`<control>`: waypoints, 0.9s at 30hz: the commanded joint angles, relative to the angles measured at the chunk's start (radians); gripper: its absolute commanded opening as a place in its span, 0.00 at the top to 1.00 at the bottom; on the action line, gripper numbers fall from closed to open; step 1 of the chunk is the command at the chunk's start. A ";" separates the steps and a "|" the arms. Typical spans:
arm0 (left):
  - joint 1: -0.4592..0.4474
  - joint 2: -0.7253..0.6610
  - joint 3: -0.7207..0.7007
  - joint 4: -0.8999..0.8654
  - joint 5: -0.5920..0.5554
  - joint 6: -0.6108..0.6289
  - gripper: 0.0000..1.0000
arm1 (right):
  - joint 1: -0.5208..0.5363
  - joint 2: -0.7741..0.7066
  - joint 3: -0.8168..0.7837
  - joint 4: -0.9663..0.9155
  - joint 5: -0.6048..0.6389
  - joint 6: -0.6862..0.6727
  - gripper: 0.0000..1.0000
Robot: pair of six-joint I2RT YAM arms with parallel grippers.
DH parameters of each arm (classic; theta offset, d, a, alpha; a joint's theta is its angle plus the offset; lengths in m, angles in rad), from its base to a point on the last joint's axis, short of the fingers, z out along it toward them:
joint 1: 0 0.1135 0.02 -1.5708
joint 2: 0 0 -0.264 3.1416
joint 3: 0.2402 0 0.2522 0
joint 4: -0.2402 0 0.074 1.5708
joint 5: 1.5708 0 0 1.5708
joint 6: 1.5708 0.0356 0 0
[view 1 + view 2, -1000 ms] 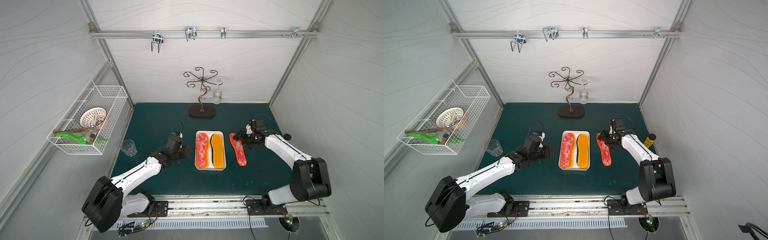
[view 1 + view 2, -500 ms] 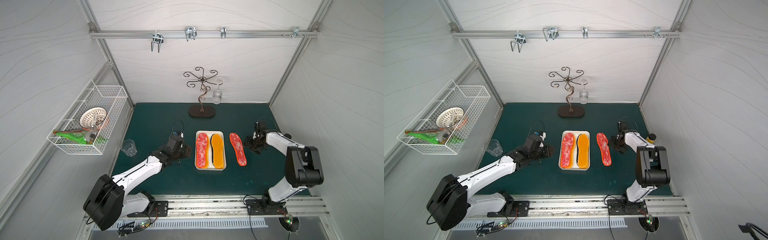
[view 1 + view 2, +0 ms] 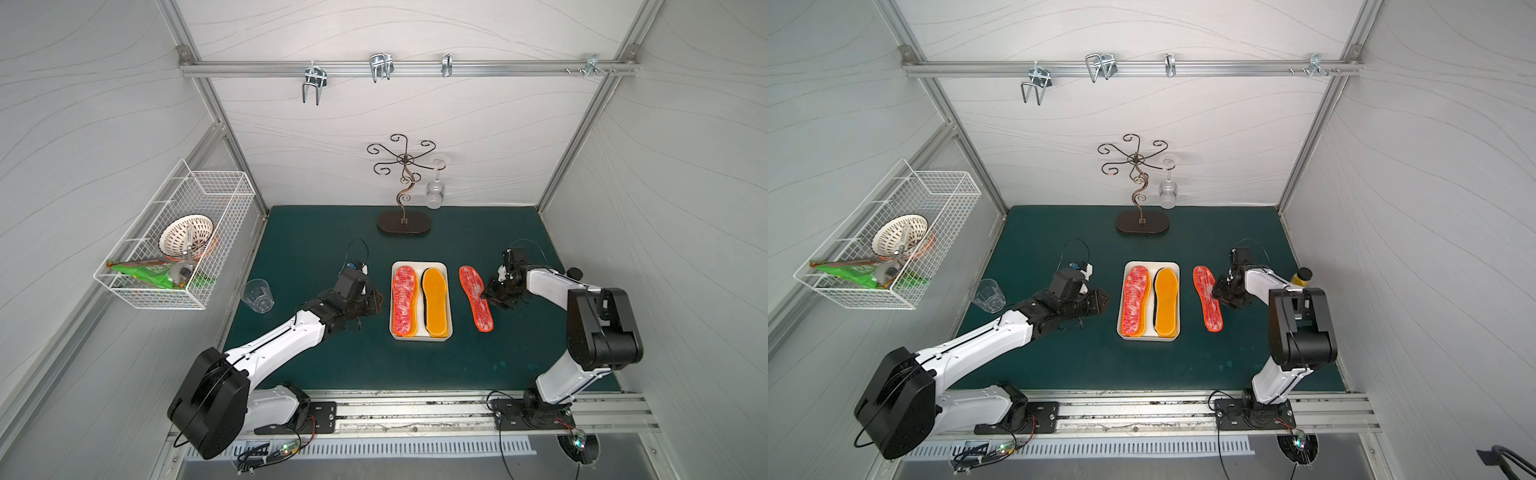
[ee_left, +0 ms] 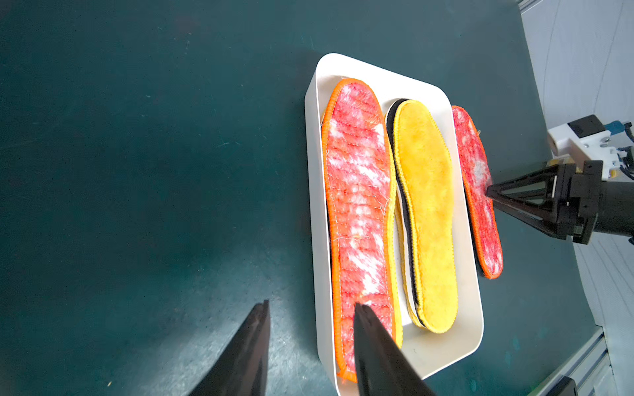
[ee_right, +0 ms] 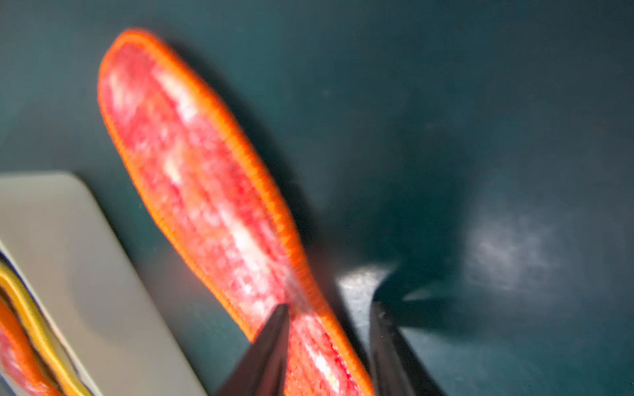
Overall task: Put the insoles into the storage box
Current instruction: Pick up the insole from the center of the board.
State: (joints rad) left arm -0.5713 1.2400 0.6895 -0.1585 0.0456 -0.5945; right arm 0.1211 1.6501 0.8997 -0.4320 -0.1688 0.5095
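The left fingers (image 3: 376, 300) hung partly open and empty just left of the storage box (image 3: 419, 338). The box sat mid-table (image 3: 316, 237), holding stacked insoles: a red speckled insole (image 3: 404, 301) topped the left stack, and an orange-yellow insole (image 3: 434, 303) lay over a black insole (image 3: 424, 291) on the right. A loose red insole (image 3: 478, 311) lay on the table just right of the box, long axis near-to-far, far end leaning toward the box. The right fingers (image 3: 488, 294), the nearer pair, met it from the right at mid-length. They were partly open and straddled its right edge. In the blurred wrist view they seemed not to have pinched it.
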 commanded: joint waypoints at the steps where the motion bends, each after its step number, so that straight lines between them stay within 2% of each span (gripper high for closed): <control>1: -0.002 0.001 0.045 0.016 0.005 0.010 0.56 | 0.025 -0.024 -0.041 -0.006 -0.030 0.019 0.73; 9: -0.001 0.004 0.045 0.018 0.005 0.007 0.56 | 0.026 -0.087 -0.041 -0.026 -0.015 0.023 0.99; 27: -0.001 -0.015 0.042 0.003 -0.004 0.012 0.56 | -0.006 -0.209 -0.026 -0.098 -0.016 0.004 1.00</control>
State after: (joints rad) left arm -0.5713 1.2396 0.6899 -0.1616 0.0448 -0.5945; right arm 0.1181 1.4769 0.8593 -0.4789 -0.1841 0.5255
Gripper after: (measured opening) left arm 0.442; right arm 0.041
